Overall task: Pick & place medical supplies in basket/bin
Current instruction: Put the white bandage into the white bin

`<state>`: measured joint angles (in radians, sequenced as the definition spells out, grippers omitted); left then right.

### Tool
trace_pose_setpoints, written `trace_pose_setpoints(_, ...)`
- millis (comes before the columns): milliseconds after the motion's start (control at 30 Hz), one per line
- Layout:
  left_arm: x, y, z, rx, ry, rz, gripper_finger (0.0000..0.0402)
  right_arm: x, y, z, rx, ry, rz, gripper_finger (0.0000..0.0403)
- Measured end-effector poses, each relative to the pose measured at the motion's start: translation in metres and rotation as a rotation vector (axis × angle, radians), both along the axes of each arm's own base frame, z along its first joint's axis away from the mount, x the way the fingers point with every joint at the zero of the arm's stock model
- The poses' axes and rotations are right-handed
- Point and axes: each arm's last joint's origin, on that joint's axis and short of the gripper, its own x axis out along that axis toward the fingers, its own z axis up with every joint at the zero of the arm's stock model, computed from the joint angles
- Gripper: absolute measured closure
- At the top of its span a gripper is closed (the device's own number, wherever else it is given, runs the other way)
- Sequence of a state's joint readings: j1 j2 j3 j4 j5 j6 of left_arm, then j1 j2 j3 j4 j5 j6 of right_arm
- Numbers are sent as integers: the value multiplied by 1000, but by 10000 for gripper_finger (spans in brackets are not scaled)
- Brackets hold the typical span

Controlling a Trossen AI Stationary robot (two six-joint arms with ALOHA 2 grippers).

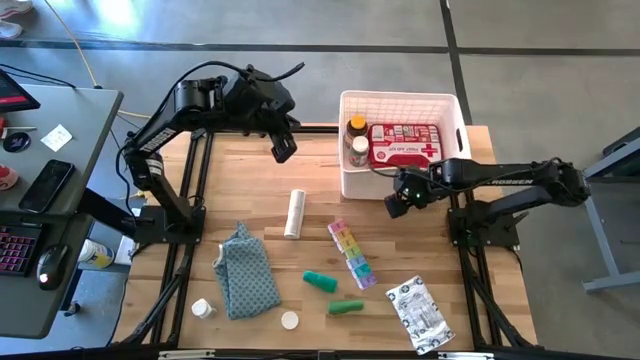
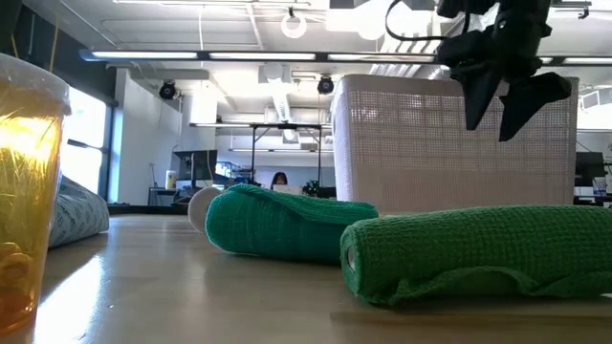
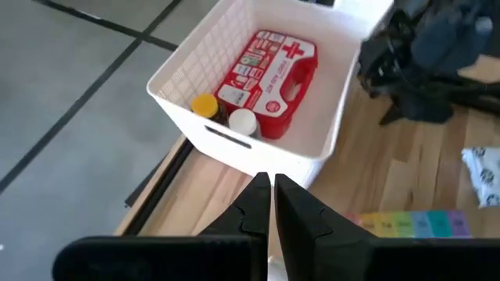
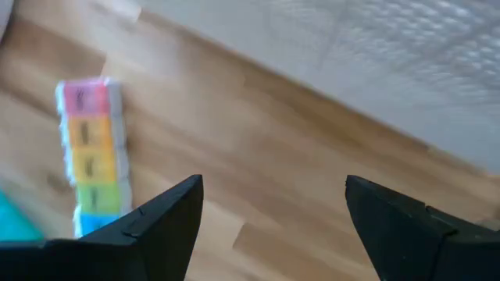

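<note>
The white lattice bin (image 1: 400, 145) stands at the table's far side and holds the red first-aid case (image 1: 404, 145) and two pill bottles (image 1: 357, 138). My right gripper (image 1: 395, 203) hangs open just in front of the bin's near wall, touching nothing. My left gripper (image 1: 283, 150) is slightly open and empty, raised left of the bin. On the table lie the white roll (image 1: 294, 213), rainbow pill organizer (image 1: 352, 253), two green tubes (image 1: 321, 281), a silver-white packet (image 1: 419, 314) and a small white bottle (image 1: 203, 309).
A blue-grey patterned cloth (image 1: 244, 272) lies at the near left, with a white cap (image 1: 290, 320) beside it. A grey desk with a phone and keyboard (image 1: 40, 200) stands left of the table. Bare wood (image 1: 420, 245) lies between the bin and the packet.
</note>
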<state>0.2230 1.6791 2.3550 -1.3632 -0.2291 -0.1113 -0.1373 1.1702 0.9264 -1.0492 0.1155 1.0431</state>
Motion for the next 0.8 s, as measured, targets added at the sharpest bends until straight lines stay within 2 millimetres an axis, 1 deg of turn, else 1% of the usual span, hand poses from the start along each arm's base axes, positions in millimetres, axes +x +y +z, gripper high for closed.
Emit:
trace_pose_setpoints(167, -3, -1, -4, 11, 68, -20, 344, 1, -8, 0, 3, -24, -59, 101)
trace_pose_setpoints(267, -7, -2, -8, -29, 111, -10, 344, 2, -6, 0, 59, -43, -58, 101)
trace_pose_setpoints(400, -11, -4, -12, -111, 134, 18, 344, 4, 1, 1, 123, -55, -16, 101)
trace_pose_setpoints(567, -7, -4, -16, -214, 116, 54, 344, 4, 11, 0, 175, -47, 45, 101)
trace_pose_setpoints(700, -3, -4, -21, -259, 142, 59, 341, 1, 20, 0, 200, -19, 91, 101)
trace_pose_setpoints(800, 10, -2, -35, -314, 194, 68, 318, -3, 28, 4, 203, -24, 143, 101)
